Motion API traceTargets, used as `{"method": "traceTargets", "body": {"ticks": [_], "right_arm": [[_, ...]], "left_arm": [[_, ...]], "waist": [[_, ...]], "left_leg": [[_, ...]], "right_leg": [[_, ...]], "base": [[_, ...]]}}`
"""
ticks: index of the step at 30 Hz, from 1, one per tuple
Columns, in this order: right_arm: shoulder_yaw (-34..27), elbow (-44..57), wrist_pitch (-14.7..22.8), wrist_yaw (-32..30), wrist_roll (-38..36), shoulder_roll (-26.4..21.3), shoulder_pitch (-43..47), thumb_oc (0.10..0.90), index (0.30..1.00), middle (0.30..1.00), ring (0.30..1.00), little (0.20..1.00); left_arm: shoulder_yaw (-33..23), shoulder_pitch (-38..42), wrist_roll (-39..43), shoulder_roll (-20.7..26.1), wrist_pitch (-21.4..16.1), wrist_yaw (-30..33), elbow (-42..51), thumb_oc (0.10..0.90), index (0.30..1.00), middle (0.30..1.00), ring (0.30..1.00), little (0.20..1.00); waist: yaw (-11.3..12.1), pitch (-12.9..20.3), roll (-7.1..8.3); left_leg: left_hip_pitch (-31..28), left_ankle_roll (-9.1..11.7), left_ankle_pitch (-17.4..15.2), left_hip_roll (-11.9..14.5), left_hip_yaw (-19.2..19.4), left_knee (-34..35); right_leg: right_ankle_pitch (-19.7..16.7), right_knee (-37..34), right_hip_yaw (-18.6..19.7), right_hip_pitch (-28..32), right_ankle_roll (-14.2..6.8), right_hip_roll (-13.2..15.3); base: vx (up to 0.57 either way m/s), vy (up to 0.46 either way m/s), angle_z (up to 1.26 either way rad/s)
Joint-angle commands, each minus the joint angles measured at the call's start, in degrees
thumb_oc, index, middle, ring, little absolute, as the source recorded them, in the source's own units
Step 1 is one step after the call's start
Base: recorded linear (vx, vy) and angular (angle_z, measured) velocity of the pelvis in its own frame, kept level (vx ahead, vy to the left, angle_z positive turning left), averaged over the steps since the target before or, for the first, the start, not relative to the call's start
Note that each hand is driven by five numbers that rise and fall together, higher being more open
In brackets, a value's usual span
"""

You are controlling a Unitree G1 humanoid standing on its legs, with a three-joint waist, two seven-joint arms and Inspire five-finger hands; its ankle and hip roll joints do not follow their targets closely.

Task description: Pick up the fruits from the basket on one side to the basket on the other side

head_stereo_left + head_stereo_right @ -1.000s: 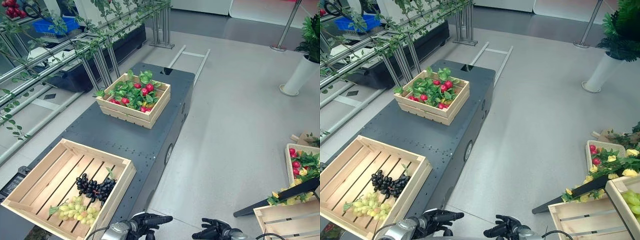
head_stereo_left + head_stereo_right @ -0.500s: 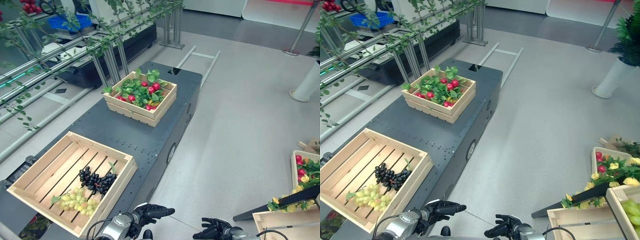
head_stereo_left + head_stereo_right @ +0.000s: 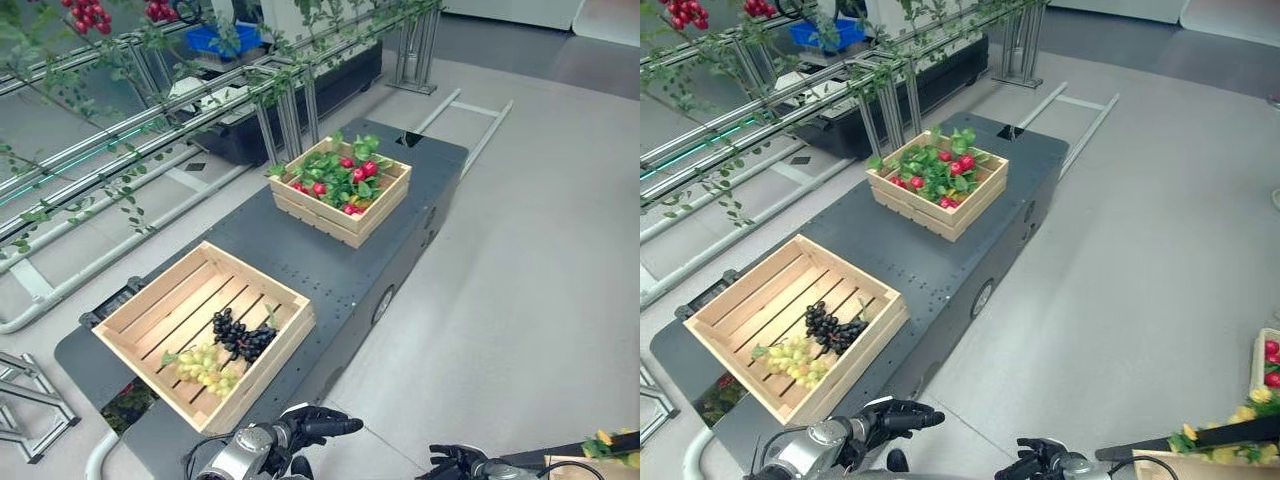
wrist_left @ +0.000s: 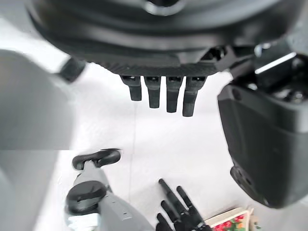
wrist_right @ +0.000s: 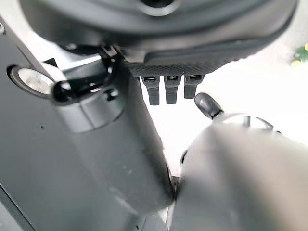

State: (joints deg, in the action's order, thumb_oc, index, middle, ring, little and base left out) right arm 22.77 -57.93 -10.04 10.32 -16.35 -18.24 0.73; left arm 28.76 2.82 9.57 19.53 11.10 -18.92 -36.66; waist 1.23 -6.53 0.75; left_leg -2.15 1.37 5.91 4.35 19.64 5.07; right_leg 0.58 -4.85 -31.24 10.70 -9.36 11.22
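Both hands low near the body, left hand (image 3: pixel 318 427) and right hand (image 3: pixel 458 461) empty, fingers loosely extended. Grapes (image 3: pixel 240 337) inside near crate (image 3: pixel 150 310), well apart from far crate (image 3: pixel 385 200). Risk: loose bunch slipping if pinched by single berries.

The left robot hand (image 3: pixel 312 428) is black all over, matt and smooth, with slim jointed fingers and a thicker thumb. It sits on a left forearm (image 3: pixel 238 462) of silver-grey metal, rounded like a drum at the wrist, with a bright sheen on its curved casing. The right robot hand (image 3: pixel 456 461) is the same dark make, and its right forearm (image 3: pixel 508 471) shows the same pale grey. From close by, in the left wrist view, the fingers (image 4: pixel 154 94) are squared black segments set in a row below a finely ribbed dark band. The right wrist view shows like fingers (image 5: pixel 170 90) under a dimpled black strip.
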Motion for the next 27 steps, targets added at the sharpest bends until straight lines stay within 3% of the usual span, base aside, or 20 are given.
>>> {"method": "traceTargets", "body": {"ticks": [1, 6, 8, 11, 13, 14, 18, 22, 23, 27], "right_arm": [[-0.02, 0.73, 2.05, 1.15, -1.02, 0.84, 3.31, 0.800, 0.900, 0.900, 0.900, 0.900], [-1.00, 2.26, 1.23, 0.21, -1.22, 1.33, 2.72, 0.800, 0.900, 0.900, 0.900, 0.900], [-1.50, 3.04, 0.69, -1.11, -1.75, 1.40, 2.39, 0.800, 0.900, 0.900, 0.900, 0.900], [-2.50, 4.35, 1.04, -2.44, -3.07, 1.13, 1.64, 0.800, 0.900, 0.900, 0.900, 0.900], [-3.25, 5.86, 0.96, -2.68, -3.68, 1.02, 0.80, 0.800, 0.900, 0.900, 0.900, 0.900], [-3.72, 6.86, 1.48, -2.38, -3.63, 0.96, -0.07, 0.800, 0.900, 0.900, 0.900, 0.900], [-4.32, 7.44, 3.25, -2.11, -3.61, 1.24, -1.49, 0.800, 0.900, 0.900, 0.900, 0.900], [-3.91, 6.15, 4.27, -1.86, -5.81, 1.90, -1.02, 0.800, 0.900, 0.900, 0.900, 0.900], [-3.72, 5.98, 4.23, -1.66, -5.84, 2.06, -1.00, 0.800, 0.900, 0.900, 0.900, 0.900], [-3.25, 7.30, 3.54, -0.95, -6.03, 1.99, -2.02, 0.800, 0.900, 0.900, 0.900, 0.900]], "left_arm": [[0.60, 4.32, 0.93, 1.29, -0.20, -0.91, 2.09, 0.800, 0.900, 0.900, 0.900, 0.900], [-0.35, 4.11, 4.00, 1.73, -1.07, -0.25, 2.58, 0.800, 0.900, 0.900, 0.900, 0.900], [-0.92, 4.20, 3.89, 2.20, -1.61, -0.28, 3.92, 0.800, 0.900, 0.900, 0.900, 0.900], [-0.82, 4.60, 5.21, 3.50, -2.67, 1.31, 6.95, 0.800, 0.900, 0.900, 0.900, 0.900], [-1.44, 4.78, 5.77, 4.24, -1.70, 1.33, 8.51, 0.800, 0.900, 0.900, 0.900, 0.900], [-1.85, 4.70, 5.17, 4.97, -1.37, 1.15, 9.97, 0.800, 0.900, 0.900, 0.900, 0.900], [-1.84, 5.21, 4.42, 6.52, -1.56, 0.14, 13.45, 0.800, 0.900, 0.900, 0.900, 0.900], [-1.11, 6.93, 2.42, 7.45, -4.04, 1.81, 16.31, 0.800, 0.900, 0.900, 0.900, 0.900], [-1.44, 6.99, 2.29, 7.71, -5.24, 2.42, 16.87, 0.800, 0.900, 0.900, 0.900, 0.900], [-3.54, 6.02, 1.28, 8.80, -8.08, 6.00, 22.42, 0.800, 0.900, 0.900, 0.900, 0.900]], "waist": [[2.71, 1.02, -0.34], [3.39, 0.95, -0.36], [3.40, 0.21, -0.37], [2.76, -1.79, -0.44], [2.46, -2.71, -0.43], [2.14, -3.24, -0.41], [0.38, -3.73, 0.40], [0.00, -3.83, 1.63], [0.00, -3.89, 1.89], [0.11, -4.03, 2.65]], "left_leg": [[-2.64, 3.90, -3.81, 1.37, -2.34, -0.07], [-3.27, 1.82, -5.27, -0.99, -3.30, -0.07], [-3.64, 0.78, -5.77, -1.98, -3.39, -0.07], [-3.88, -1.34, -6.65, -3.63, -5.16, -0.07], [-4.03, -1.88, -6.91, -3.99, -6.02, -0.07], [-3.36, -2.39, -6.32, -3.95, -6.29, -0.07], [-2.61, -2.35, -6.44, -4.21, -9.93, -0.07], [-1.80, -2.46, -7.45, -4.41, -12.66, -0.07], [-1.91, -2.59, -7.79, -4.31, -13.19, -0.14], [-1.23, -1.74, -7.60, -1.87, -13.50, -2.84]], "right_leg": [[-2.64, -0.10, 4.83, -3.32, 1.40, -2.88], [-2.40, 3.45, 4.49, -4.03, -0.29, -0.30], [-2.72, 9.49, 4.80, -6.26, -0.84, 1.49], [-6.29, 21.98, 7.69, -12.79, -2.20, 5.38], [-7.05, 26.35, 9.30, -15.03, -2.64, 6.29], [-8.27, 26.86, 10.05, -16.32, -1.84, 6.11], [-8.10, 16.03, 17.07, -15.62, -1.78, 1.36], [-11.83, 4.23, 22.12, -14.89, -2.51, 0.83], [-12.31, 4.75, 22.91, -15.25, -2.60, 0.64], [-7.87, 3.73, 22.47, -12.85, -1.80, -1.58]], "base": [[0.00, 0.238, 0.49], [-0.01, 0.302, 0.23], [-0.03, 0.315, 0.18], [-0.04, 0.266, 0.23], [-0.04, 0.105, 0.21], [-0.05, -0.004, 0.23], [0.02, -0.141, 0.54], [0.09, -0.274, 0.69], [0.11, -0.331, 0.66], [0.13, -0.282, 0.57]]}}
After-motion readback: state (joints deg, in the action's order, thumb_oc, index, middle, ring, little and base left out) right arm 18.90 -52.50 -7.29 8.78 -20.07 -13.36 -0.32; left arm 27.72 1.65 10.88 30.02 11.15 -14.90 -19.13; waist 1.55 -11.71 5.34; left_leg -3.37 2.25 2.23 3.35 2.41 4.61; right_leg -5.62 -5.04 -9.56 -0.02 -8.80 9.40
